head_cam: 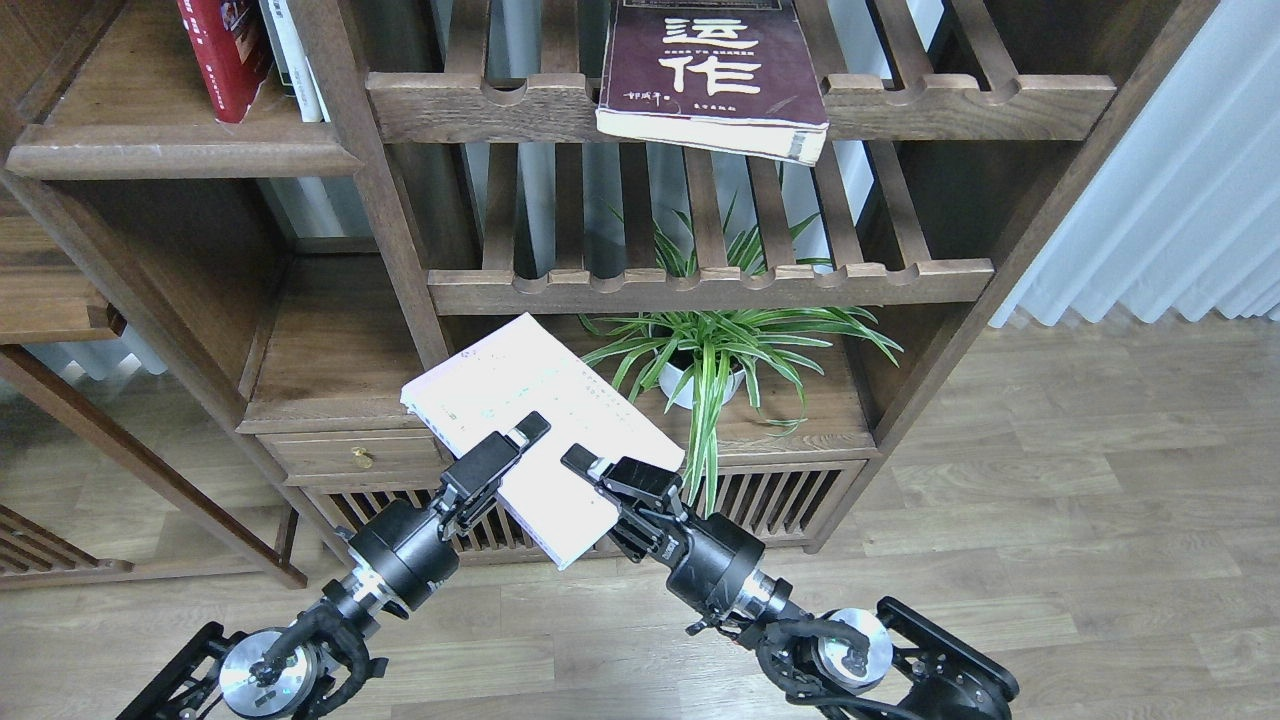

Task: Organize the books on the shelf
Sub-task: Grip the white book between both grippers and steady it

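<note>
Head view: you hold the pale book low and centre, both the left hand and the right hand clamped on its near edge. The shelf sits at eleven o'clock, holding the red book. Gripped by one edge only, the pale book could pivot or slip as you lift, or clip the post. The maroon book overhangs its rack at twelve.

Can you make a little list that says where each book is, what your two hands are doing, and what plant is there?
pale book: held in the air in front of the bookcase, tilted
left tool: on the pale book's near side
right tool: also on the pale book
maroon book: lying flat on a slatted rack, corner overhanging
red book: leaning on the plank shelf, upper left
plant: green, in a white pot, low shelf
</note>
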